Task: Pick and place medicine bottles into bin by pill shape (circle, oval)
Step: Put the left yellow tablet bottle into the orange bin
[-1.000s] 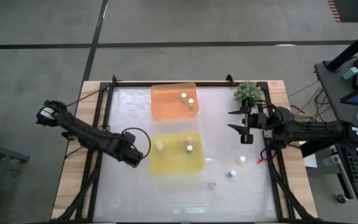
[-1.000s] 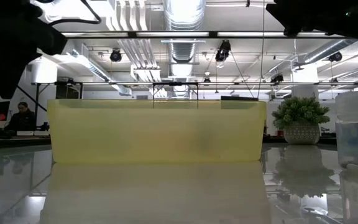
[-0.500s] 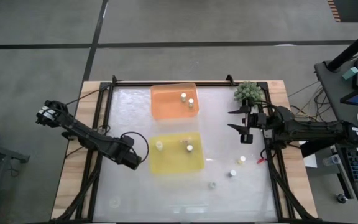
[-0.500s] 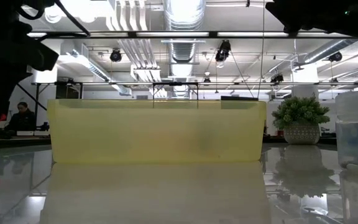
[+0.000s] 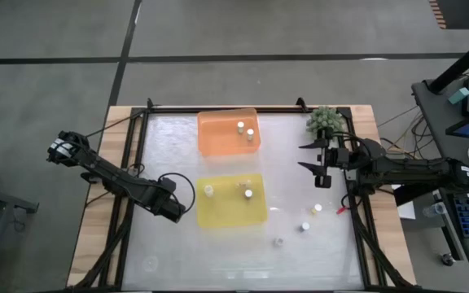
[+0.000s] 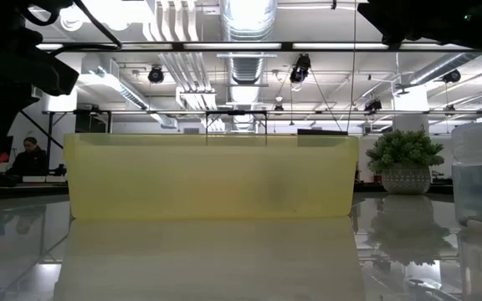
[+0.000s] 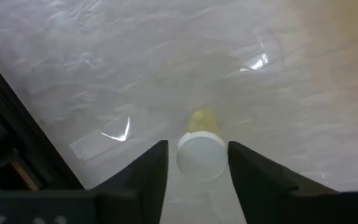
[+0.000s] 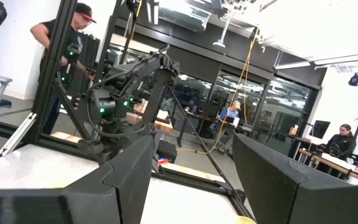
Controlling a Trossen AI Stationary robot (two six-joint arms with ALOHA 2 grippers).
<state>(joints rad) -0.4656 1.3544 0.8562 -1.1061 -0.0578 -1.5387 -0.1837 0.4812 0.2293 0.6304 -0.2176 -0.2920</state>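
Left pincer (image 7: 197, 163): has narrowed, fingers now flanking one medicine bottle (image 7: 201, 152) on the surface (image 5: 218, 252) just left of the yellow bin (image 5: 230, 213), grip unconfirmed | meaning: pick beginning | right pincer (image 5: 310, 156): wide, waiting near plant (image 5: 325, 120) | room: bin wall close; three bottles loose front-right; orange bin (image 5: 218, 137) behind.

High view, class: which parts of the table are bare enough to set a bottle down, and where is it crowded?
Free: the near strip below the yellow bin, and the far-left corner beside the orange bin. Crowded: three loose medicine bottles at near right, the right gripper by the plant, the left gripper left of the yellow bin.
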